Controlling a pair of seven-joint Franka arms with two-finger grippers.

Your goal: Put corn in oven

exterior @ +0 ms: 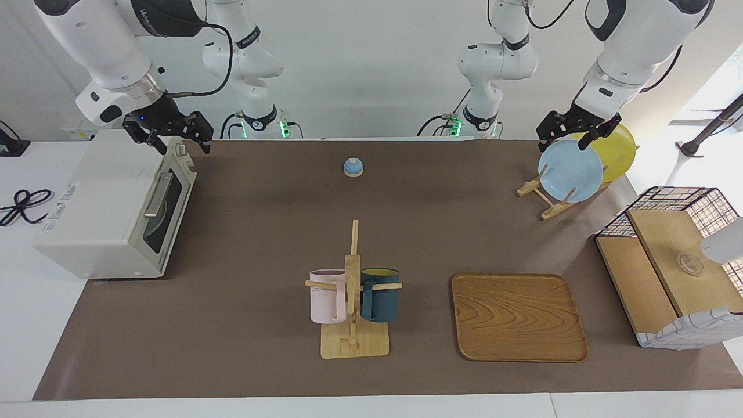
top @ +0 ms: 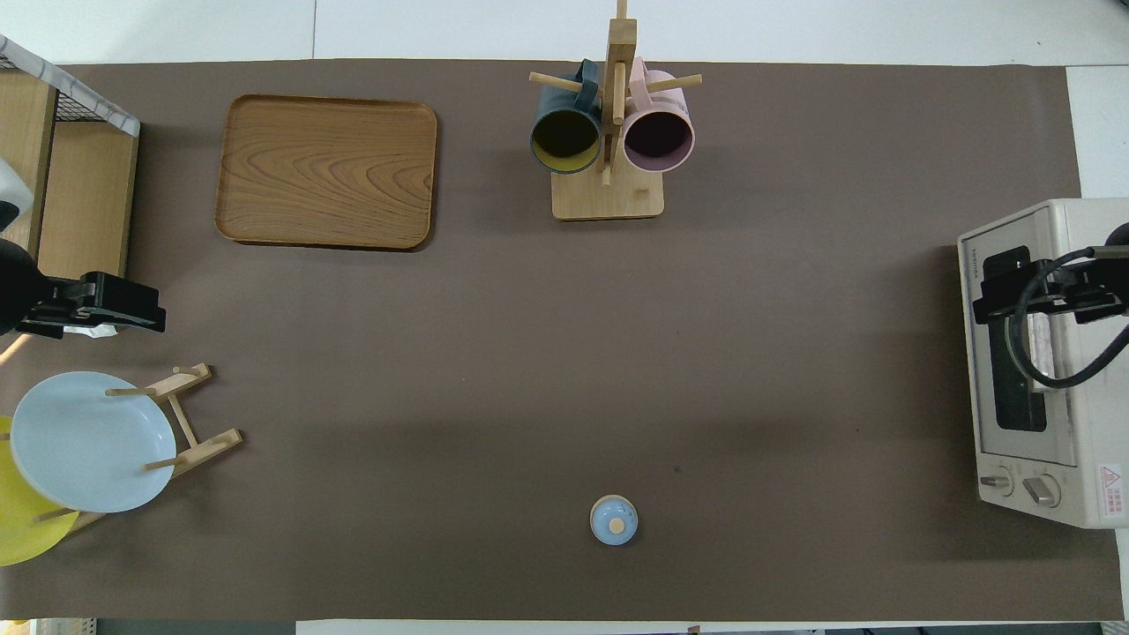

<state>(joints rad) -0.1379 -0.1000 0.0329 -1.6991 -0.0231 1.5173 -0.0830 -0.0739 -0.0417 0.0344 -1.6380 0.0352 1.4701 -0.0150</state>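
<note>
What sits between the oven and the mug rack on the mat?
Nothing: the overhead view shows only bare brown mat between the oven and the mug rack. The small blue bell lies nearer the robots, off that line.

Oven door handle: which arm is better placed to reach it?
Right. Its open claw hangs over the oven; the left claw, also open, is over the blue plate at the left arm's end.
</note>
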